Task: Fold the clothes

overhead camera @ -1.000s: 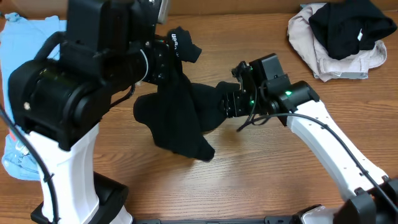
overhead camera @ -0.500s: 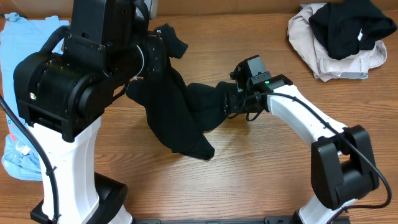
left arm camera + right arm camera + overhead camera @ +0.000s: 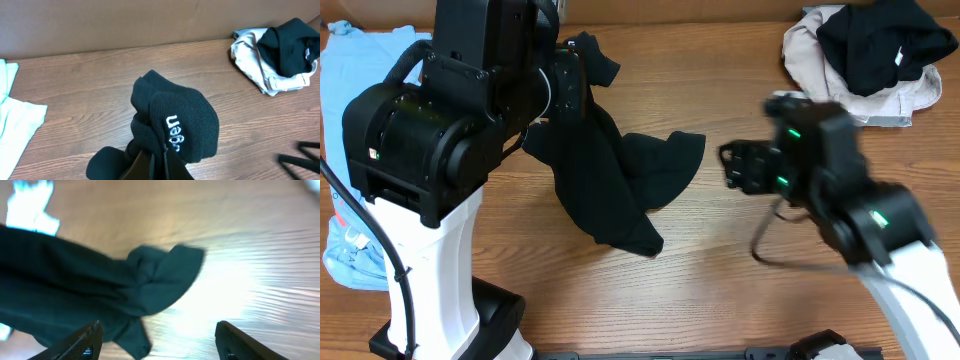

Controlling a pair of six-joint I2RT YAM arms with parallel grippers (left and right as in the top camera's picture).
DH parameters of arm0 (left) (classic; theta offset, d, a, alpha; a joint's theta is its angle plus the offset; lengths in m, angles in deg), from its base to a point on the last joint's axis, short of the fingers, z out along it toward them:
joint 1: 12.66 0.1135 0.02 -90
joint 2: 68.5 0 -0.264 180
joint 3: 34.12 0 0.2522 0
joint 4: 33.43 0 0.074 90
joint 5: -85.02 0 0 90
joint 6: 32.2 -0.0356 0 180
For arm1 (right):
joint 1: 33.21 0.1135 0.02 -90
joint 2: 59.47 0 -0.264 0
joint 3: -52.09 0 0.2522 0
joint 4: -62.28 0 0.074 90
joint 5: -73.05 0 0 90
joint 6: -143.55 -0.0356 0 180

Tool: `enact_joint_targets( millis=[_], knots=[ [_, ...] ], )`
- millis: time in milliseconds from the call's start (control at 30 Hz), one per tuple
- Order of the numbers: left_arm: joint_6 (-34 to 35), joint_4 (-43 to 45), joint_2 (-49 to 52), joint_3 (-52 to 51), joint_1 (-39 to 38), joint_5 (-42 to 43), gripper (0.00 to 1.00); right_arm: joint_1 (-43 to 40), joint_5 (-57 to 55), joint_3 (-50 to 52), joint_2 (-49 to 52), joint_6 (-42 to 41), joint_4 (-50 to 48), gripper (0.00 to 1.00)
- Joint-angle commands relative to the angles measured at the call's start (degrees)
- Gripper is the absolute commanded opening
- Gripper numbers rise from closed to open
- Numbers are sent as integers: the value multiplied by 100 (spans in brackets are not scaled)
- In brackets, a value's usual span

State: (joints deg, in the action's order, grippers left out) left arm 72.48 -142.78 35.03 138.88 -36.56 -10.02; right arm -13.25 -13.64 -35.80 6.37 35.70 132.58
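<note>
The left gripper (image 3: 159,159) clamps the limp, knitted black clothes (image 3: 620,185), draped mid-frame. The right gripper (image 3: 157,330) gapes empty over the woodgrain table (image 3: 720,280).

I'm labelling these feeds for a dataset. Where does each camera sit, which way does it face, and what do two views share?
Overhead: above the table, looking down on the black garment; both arms show.
Left wrist: on the left arm, facing the back wall; left gripper shut on the garment.
Right wrist: on the right arm, facing down at the garment; right gripper open.
Shared: overhead and left wrist both show the beige-and-black pile.
</note>
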Motion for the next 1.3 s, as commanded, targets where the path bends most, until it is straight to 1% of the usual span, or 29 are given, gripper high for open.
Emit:
enact_joint_targets(
  millis=[0, 167, 300, 400, 533, 633, 800, 900, 1167, 1267],
  knots=[
    [114, 66, -15, 13, 31, -111, 4, -175, -588, 164, 157, -216, 133, 76],
    [227, -50, -15, 13, 31, -109, 4, -216, -476, 671, 413, -367, -201, 76],
    [227, -50, -20, 20, 31, -118, 4, -214, -22, 1069, 529, -472, -671, 76],
    [271, 26, -20, 20, 31, -118, 4, -122, 455, 1093, 522, -450, -994, 75],
    [382, 120, -20, 20, 31, -107, 4, 35, 385, 1091, 654, -448, -1416, 75],
    [380, 122, -22, 28, 31, -114, 4, 33, 356, 1091, 1104, -426, -1641, 75],
    [380, 35, -22, 31, 31, -136, 4, 35, 328, 1091, 2205, -422, -2079, 74],
    [378, 17, -22, 31, 31, -162, 4, 35, 487, 1091, 2763, -203, -2424, 73],
    [380, 0, -22, 28, 31, -245, 4, 35, 485, 1091, 3753, 181, -2953, 73],
    [378, -15, -20, 28, 31, -247, 4, 57, 496, 1091, 4035, 181, -3062, 68]
  ],
)
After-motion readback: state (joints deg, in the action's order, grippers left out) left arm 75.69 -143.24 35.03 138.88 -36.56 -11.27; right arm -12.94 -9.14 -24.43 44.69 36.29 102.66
